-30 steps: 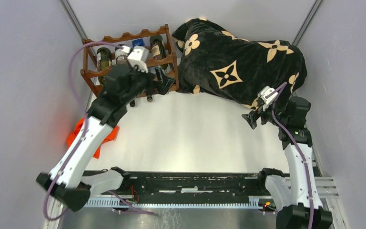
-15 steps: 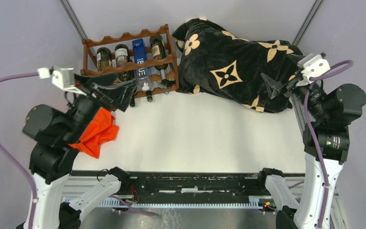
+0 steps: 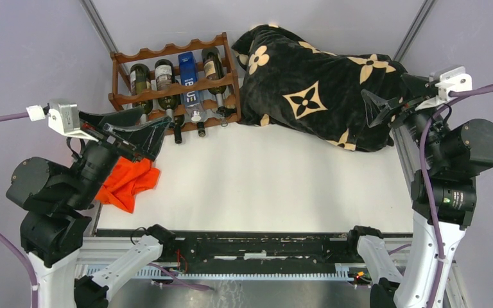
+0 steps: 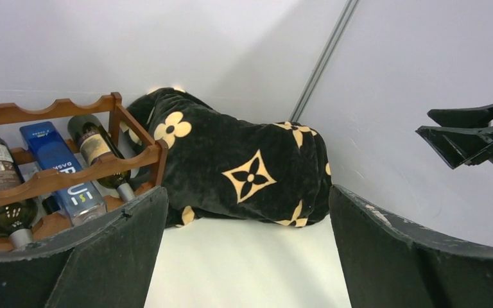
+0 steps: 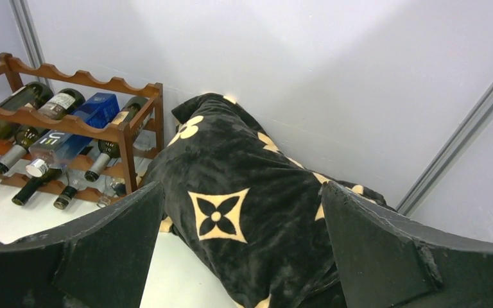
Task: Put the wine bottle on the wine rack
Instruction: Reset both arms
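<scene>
The dark reddish-brown wine rack (image 3: pixel 169 47) stands at the table's far left, also in the left wrist view (image 4: pixel 58 108) and the right wrist view (image 5: pixel 77 78). Several wine bottles (image 3: pixel 162 72) and a blue bottle (image 3: pixel 188 80) lie on its tiers, necks toward the near side. My left gripper (image 3: pixel 153 138) hovers open just in front of the rack's left end, with nothing between its fingers (image 4: pixel 103 250). Over the table's right edge my right gripper (image 3: pixel 371 108) is raised and open, pointing at the blanket, and it holds nothing (image 5: pixel 242 192).
A black blanket with tan flower patterns (image 3: pixel 314 90) is heaped at the far right, against the rack's right side. An orange cloth (image 3: pixel 128 179) lies at the left edge under my left arm. Grey walls close in on three sides.
My left arm has drawn back from the rack's lower right, up and toward the left. My right arm has lifted and swung back to the right edge.
</scene>
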Motion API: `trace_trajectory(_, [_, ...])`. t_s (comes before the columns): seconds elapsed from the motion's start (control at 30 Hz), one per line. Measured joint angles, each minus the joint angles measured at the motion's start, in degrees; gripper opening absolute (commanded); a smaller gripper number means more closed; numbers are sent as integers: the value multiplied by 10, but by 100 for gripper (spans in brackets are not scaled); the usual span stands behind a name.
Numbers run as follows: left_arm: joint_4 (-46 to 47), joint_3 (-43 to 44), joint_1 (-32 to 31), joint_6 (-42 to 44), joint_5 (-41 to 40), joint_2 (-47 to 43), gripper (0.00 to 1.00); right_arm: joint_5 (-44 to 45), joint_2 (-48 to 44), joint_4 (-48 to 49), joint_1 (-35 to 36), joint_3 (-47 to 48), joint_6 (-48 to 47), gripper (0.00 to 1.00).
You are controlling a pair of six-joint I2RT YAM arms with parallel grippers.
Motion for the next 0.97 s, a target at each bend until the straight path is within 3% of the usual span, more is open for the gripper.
trace_trajectory(0.97, [-27,-33,0,-7,-33,-50,100,13,-32,48,-34,-23,33,98])
